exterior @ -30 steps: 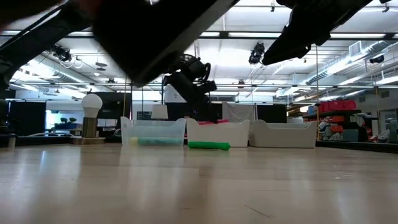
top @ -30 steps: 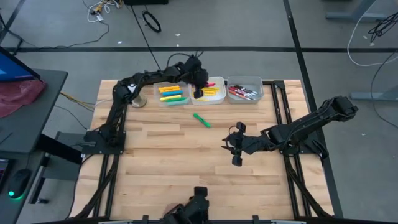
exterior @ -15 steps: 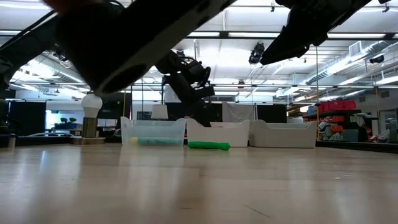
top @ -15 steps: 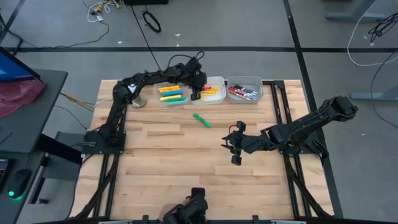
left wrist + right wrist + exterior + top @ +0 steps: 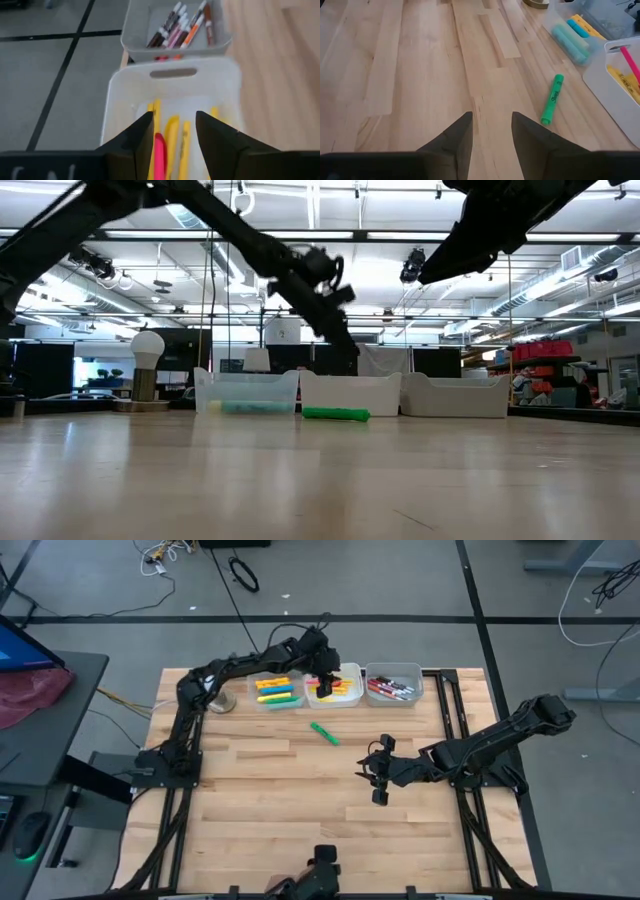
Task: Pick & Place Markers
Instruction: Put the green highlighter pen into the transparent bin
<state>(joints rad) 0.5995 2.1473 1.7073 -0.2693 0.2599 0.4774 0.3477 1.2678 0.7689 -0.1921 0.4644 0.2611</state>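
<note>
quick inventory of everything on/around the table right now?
Bins: three, clear and white, in a row at the table's far edge.
Markers in left bin: several, yellow, green and blue.
Markers in middle bin: several yellow, one pink.
Markers in right bin: several, dark maroon, red, pink and orange, some white-capped.
Green marker: one, loose on the wood in front of the bins.
Round metallic object: one, left of the bins.
Table: one, light wood.
Left tool: over the middle bin, open, holding nothing, the pink marker lying below its gap.
Right tool: above bare wood on the right-centre of the table, open, empty.
</note>
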